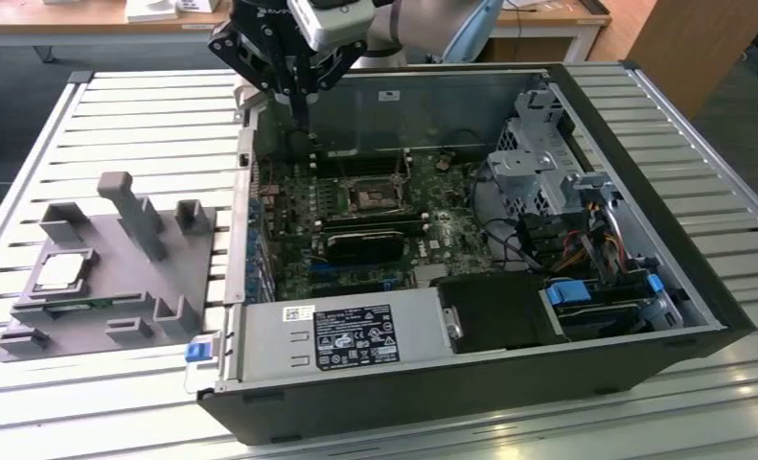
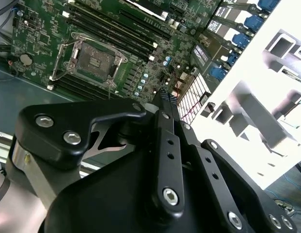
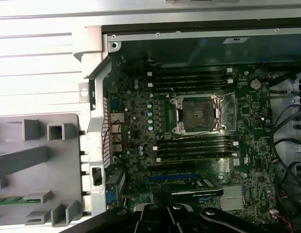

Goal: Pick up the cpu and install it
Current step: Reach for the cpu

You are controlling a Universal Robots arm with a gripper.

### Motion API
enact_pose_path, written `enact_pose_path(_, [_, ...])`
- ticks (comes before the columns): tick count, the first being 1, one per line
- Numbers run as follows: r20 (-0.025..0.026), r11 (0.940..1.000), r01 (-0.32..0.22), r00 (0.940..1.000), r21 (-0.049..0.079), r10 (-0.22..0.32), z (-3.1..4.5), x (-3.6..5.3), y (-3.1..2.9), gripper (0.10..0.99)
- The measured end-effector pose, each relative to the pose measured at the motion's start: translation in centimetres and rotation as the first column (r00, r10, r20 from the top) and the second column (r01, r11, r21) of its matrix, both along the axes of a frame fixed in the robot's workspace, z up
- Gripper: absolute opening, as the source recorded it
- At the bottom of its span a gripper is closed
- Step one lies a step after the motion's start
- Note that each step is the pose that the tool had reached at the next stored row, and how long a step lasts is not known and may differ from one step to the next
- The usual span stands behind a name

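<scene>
Lying well apart from fingers (image 1: 299,107): cpu (image 1: 61,271).

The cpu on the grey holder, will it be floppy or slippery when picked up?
The cpu looks like a flat metal-topped square, so probably stiff. Its shiny top may be slippery. It lies flat on the grey holder, so unlikely to roll.

No wording can be made out. A black label (image 1: 353,337) crowded with white print and small marks lies on the grey power supply (image 1: 266,356), at the near edge of the computer case (image 1: 481,393). A smaller white sticker (image 1: 298,311) sits just beside it. The characters on both are too small to tell.
</scene>
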State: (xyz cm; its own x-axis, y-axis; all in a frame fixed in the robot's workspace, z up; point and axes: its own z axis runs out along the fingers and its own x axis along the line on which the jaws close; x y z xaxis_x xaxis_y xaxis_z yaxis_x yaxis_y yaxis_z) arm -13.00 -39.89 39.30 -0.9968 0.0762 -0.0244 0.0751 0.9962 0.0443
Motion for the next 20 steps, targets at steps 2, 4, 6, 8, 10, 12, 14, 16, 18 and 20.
enact_pose_path(2, [0.0, 1.0, 0.0, 1.0, 0.0, 0.0, -0.01, -0.1, 0.0, 0.106])
enact_pose_path(4, [0.0, 1.0, 0.0, 1.0, 0.0, 0.0, -0.02, -0.2, 0.0, 0.106])
enact_pose_path(6, [-0.0003, 1.0, 0.0, 1.0, 0.0, 0.0, -0.03, -0.24, 0.0, 0.106])
enact_pose_path(8, [-0.0003, 1.0, 0.0, 1.0, 0.0, 0.0, -0.03, -0.32, 0.0, 0.106])
enact_pose_path(10, [-0.0003, 1.0, 0.0, 1.0, 0.0, 0.0, -0.04, -0.38, 0.0, 0.106])
enact_pose_path(12, [-0.0003, 1.0, 0.0, 1.0, 0.0, 0.0, -0.04, -0.42, 0.0, 0.106])
enact_pose_path(14, [-0.0003, 1.0, 0.0, 1.0, 0.0, 0.0, -0.04, -0.46, 0.0, 0.106])
enact_pose_path(16, [-0.0003, 1.0, 0.0, 1.0, 0.0, 0.0, -0.05, -0.5, 0.0, 0.106])
enact_pose_path(18, [-0.0003, 1.0, 0.0, 1.0, 0.0, 0.0, -0.05, -0.54, 0.0, 0.106])
enact_pose_path(20, [-0.0003, 1.0, 0.0, 1.0, 0.0, 0.0, -0.05, -0.6, 0.0, 0.106])
